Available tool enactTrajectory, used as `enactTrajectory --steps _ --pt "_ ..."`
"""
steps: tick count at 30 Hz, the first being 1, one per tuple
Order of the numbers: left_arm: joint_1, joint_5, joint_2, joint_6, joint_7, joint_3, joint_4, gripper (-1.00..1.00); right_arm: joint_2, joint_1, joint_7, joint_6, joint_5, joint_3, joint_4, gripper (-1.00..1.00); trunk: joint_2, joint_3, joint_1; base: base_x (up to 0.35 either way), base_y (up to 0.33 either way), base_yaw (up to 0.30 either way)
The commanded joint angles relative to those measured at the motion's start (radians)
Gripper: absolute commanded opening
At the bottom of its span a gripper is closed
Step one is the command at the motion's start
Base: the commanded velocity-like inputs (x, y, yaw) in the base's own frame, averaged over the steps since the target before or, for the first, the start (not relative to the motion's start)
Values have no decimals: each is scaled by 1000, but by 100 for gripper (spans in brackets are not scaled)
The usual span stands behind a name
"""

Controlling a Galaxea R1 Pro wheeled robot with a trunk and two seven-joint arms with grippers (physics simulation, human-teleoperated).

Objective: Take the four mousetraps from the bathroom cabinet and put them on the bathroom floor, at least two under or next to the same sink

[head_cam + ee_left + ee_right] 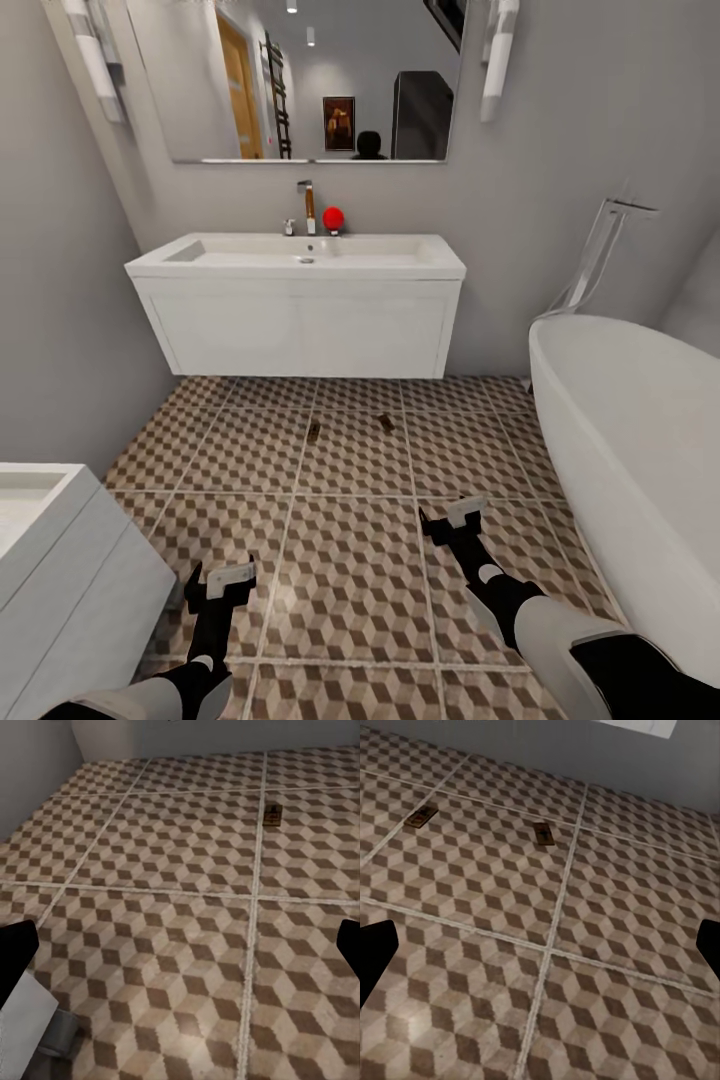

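Two small tan-brown mousetraps (314, 432) (386, 423) lay on the cube-patterned tile floor (350, 560) before the white wall-hung sink (300, 262); the left gripper (222, 580) and right gripper (452, 520) hung wide open, empty.

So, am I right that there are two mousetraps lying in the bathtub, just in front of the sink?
Not quite: the two mousetraps lie on the tiled floor, not in the bathtub. The head view shows them in front of the sink.

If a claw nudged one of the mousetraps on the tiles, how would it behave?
Each mousetrap looks flat and thin, so it would likely slide, not roll or tip. It seems stiff and light. Lying flush on the floor, it is probably awkward to pinch.
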Motion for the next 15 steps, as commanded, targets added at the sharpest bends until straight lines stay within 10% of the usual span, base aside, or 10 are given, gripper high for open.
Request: enactTrajectory --steps 1,15 --pt "-1 8 -1 -5 1 -9 4 100 0 -1 -7 -2 10 1 1 100 7 2 -4 0 0 0" --pt "0 8 -7 8 1 -9 4 100 1 -1 -7 0 10 1 1 100 105 46 -58 0 0 0"
